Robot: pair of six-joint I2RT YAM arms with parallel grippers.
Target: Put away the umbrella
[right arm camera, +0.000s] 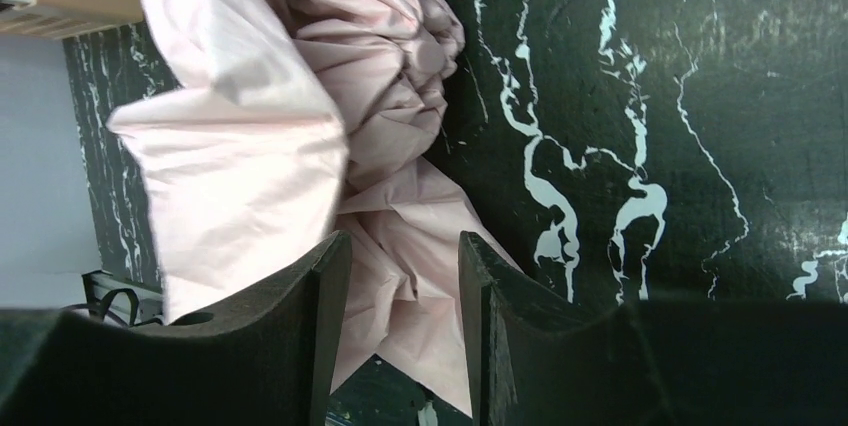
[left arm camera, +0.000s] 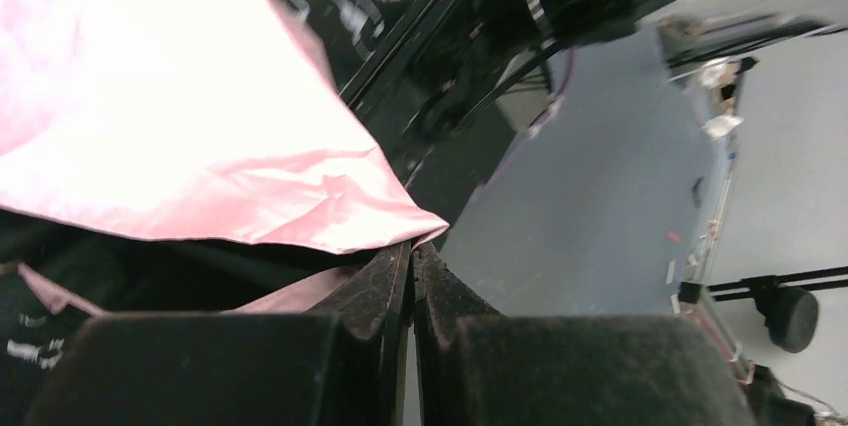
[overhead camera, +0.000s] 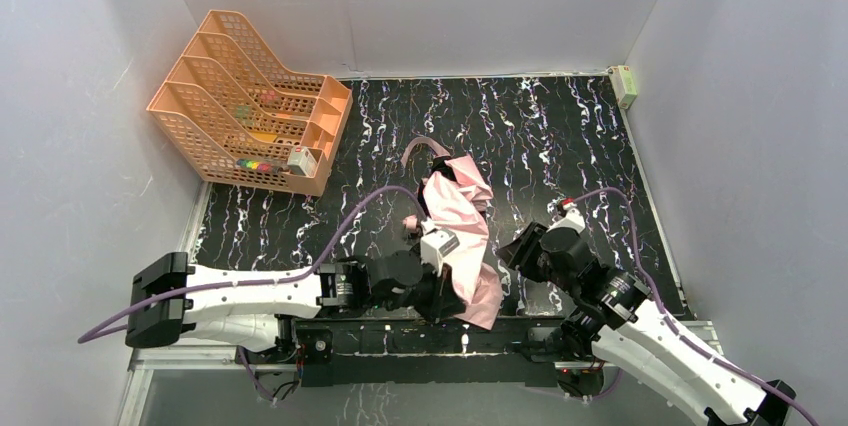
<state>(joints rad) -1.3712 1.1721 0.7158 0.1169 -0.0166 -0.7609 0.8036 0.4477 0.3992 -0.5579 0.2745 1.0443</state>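
The umbrella [overhead camera: 462, 221] lies crumpled in the middle of the black marbled mat, pale pink side up, with a thin loop [overhead camera: 424, 146] at its far end. My left gripper [overhead camera: 447, 296] is at the umbrella's near end. In the left wrist view its jaws [left arm camera: 412, 246] are pressed together at a corner of the pink fabric [left arm camera: 300, 186]. My right gripper [overhead camera: 517, 248] is at the umbrella's right side, open. In the right wrist view its fingers [right arm camera: 400, 266] are clear of the pink fabric [right arm camera: 390, 146]. Ribs and shaft are hidden.
An orange mesh file organizer [overhead camera: 250, 106] stands at the back left, with small items in its slots. A small white and green box [overhead camera: 623, 84] sits at the back right corner. White walls close in three sides. The mat's front edge [overhead camera: 430, 331] lies just in front of the left gripper.
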